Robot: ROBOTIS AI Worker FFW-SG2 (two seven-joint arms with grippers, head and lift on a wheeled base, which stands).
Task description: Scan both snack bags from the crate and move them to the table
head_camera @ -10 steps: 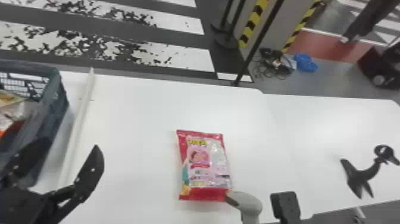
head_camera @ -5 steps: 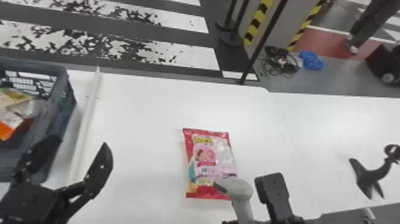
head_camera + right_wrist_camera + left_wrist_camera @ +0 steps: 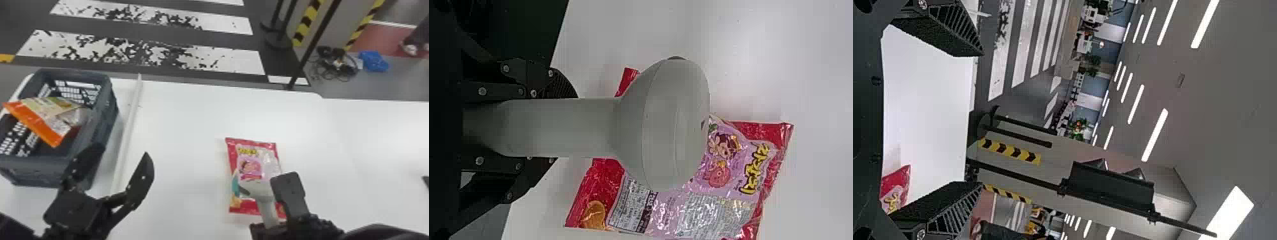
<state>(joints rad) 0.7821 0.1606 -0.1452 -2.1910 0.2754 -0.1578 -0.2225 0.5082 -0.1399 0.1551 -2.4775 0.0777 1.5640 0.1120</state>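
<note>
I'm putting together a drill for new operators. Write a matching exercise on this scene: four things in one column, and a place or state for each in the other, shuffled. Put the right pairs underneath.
Things
1. Orange-edged snack bag
2. Red-and-pink snack bag
3. Handheld scanner
4. Left gripper

Places and states
A. Held in the right gripper
B. Lying on the white table
C. Fingers apart, holding nothing
D. In the crate

Right pairs
1-D
2-B
3-A
4-C

The scanner (image 3: pixel 669 125) hides part of the red-edged snack bag (image 3: pixel 724 172).
</note>
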